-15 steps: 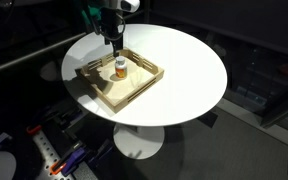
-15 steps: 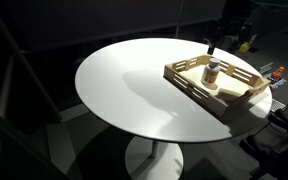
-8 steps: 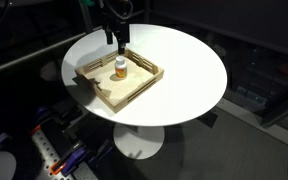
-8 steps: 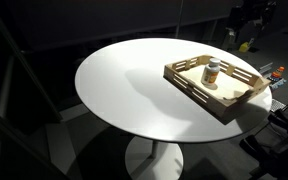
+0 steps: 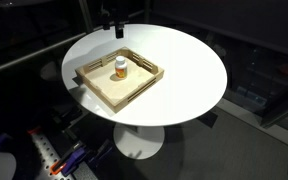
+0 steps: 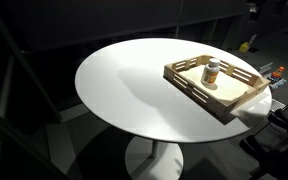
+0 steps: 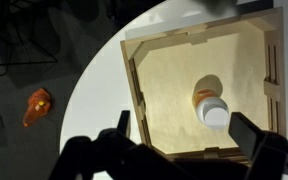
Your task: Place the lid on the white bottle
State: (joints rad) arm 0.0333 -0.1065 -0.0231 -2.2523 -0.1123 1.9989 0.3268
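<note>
The white bottle [image 5: 120, 68] stands upright inside the wooden tray [image 5: 144, 84] on the round white table; it also shows in an exterior view [image 6: 212, 71]. From above in the wrist view the bottle [image 7: 208, 98] has an orange lower part, and the round white lid [image 7: 216, 116] sits on its top. My gripper [image 5: 118, 31] hangs well above the tray's far side. In the wrist view its fingers [image 7: 184, 132] are spread wide with nothing between them, and the bottle is far below.
The tray [image 7: 159, 55] has raised slatted walls round the bottle. The round white table [image 6: 134, 90] stands on a pedestal with dark floor all around. An orange object [image 7: 38, 106] lies on the floor beyond the table edge. Equipment clutters the floor [image 5: 54, 155].
My gripper has risen and moved sideways from just above the bottle to near the frame's top. The bottle and tray have not moved.
</note>
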